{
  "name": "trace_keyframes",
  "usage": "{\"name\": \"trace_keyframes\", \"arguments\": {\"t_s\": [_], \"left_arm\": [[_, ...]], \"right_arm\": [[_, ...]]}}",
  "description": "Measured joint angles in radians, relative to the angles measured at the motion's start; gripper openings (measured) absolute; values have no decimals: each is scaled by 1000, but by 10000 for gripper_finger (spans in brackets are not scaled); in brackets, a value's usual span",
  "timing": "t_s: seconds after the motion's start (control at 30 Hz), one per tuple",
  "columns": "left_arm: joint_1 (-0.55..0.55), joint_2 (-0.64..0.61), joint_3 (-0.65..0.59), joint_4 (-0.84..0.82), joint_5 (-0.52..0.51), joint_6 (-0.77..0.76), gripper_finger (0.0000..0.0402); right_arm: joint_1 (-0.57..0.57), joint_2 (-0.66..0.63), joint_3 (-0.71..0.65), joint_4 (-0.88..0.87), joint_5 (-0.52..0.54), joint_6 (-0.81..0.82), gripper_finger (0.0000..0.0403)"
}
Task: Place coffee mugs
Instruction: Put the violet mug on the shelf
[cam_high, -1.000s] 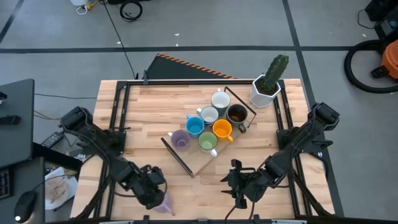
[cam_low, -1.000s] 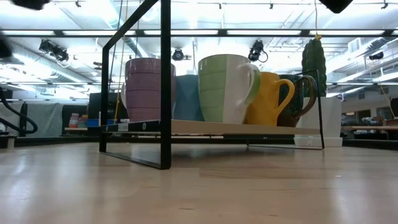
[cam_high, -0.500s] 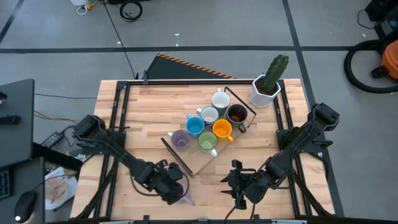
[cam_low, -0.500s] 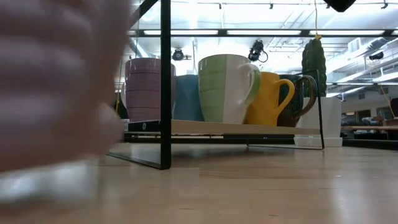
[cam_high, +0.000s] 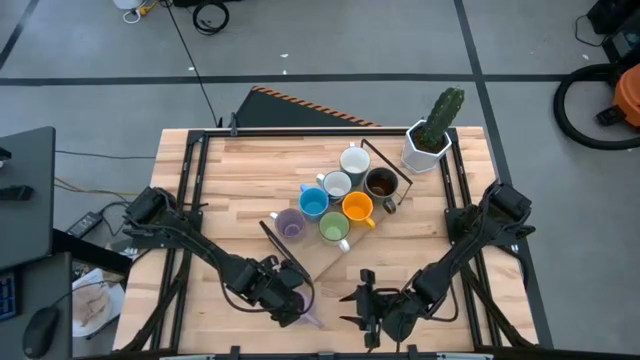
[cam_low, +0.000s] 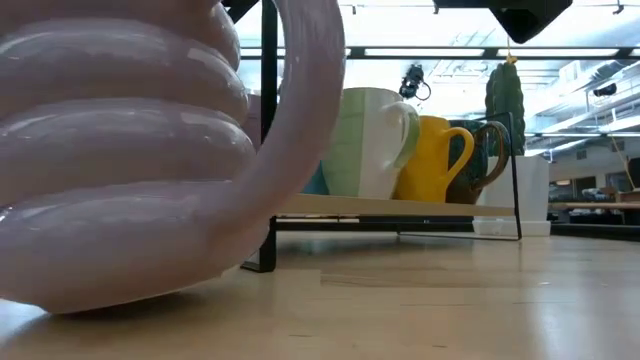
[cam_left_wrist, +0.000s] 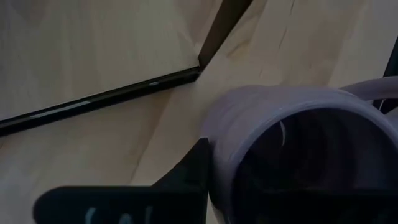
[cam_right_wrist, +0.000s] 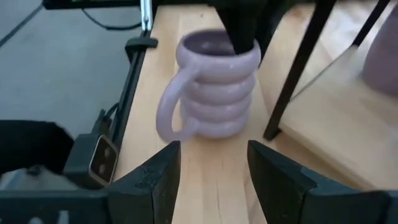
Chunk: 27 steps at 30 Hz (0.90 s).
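Here my left gripper (cam_high: 292, 303) was clamped on the rim of a lilac mug (cam_right_wrist: 214, 85), which it held just off the table (cam_high: 230, 180) beside the rack's (cam_right_wrist: 297, 73) front corner. My right gripper (cam_right_wrist: 211, 177) hung open nearby, facing it.

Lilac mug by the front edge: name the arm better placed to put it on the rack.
Left. The left claw is shut on the lilac mug, right beside the rack. The right claw is open and empty, facing the mug from the side.
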<state>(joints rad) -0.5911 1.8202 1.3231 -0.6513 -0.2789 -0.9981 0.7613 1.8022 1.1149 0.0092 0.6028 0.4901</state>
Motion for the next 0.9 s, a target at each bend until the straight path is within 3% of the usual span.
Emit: {"name": "trace_keyframes", "arguments": {"t_s": [0.17, 0.3, 0.67, 0.9], "left_arm": [[0, 0, 0, 8, -14, -11, 48], [-2, 1, 0, 45, -21, -30, 55], [-1, 1, 1, 106, -67, -83, 147], [-6, -1, 1, 119, -82, -77, 164]], "right_arm": [[24, 63, 1, 105, 97, -115, 191], [30, 64, 1, 127, 108, -133, 191], [37, 78, 1, 210, 141, -210, 191], [40, 106, 1, 337, 161, -248, 191]]}}
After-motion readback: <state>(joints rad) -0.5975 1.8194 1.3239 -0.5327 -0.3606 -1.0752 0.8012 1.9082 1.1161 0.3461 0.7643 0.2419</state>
